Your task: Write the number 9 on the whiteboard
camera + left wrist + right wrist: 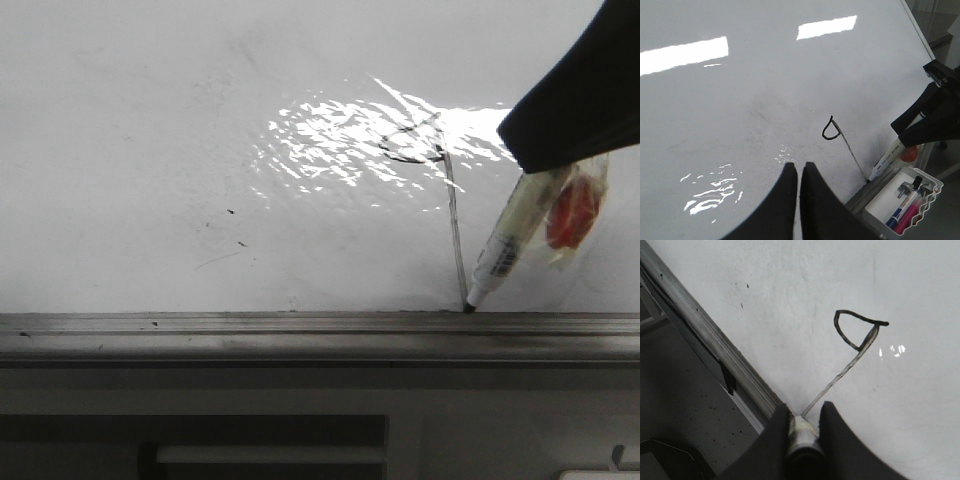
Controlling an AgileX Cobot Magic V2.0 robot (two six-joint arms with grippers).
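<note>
A grey metal ledge runs the full width of the scene. Below it sits a pale grey panel with a dark recessed slot. Off one end of the ledge hangs a small white wavy-edged tray holding markers. Beyond that lies speckled grey floor. Ceiling lights throw bright glare.

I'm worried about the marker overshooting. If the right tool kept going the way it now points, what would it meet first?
Probably the grey ledge: the right tool holds the marker, whose tip sits at the whiteboard's lower edge, at the 9's tail end.
</note>
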